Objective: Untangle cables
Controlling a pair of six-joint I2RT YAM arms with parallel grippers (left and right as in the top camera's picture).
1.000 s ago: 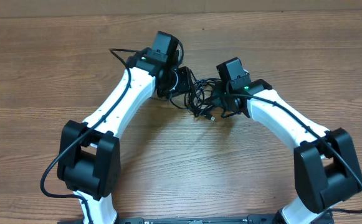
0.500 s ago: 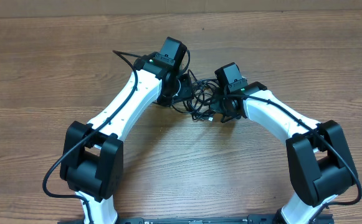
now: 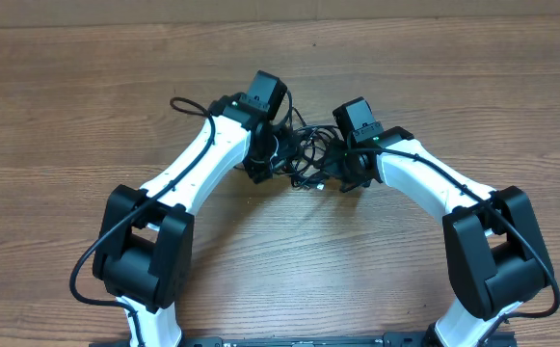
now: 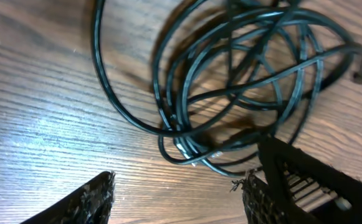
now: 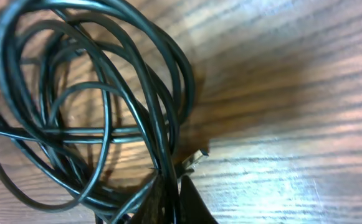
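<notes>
Overhead, thin black cables (image 3: 308, 154) are seen tangled on the wooden tabletop (image 3: 67, 116) between the arms. Strands are pinched by the right pincer (image 5: 171, 196); the left pincer (image 4: 181, 186) is spread wide, empty. One loop alone should be taken.

Looks like a robotics lab bench to me. Two white-and-black arms, the left arm (image 3: 198, 164) and right arm (image 3: 434, 178), sit on a wood-grain table (image 3: 58, 116) that spreads out under the left gripper (image 3: 280, 154) and right gripper (image 3: 343, 170). A plain tan strip (image 3: 405, 8) runs well beyond them.
</notes>
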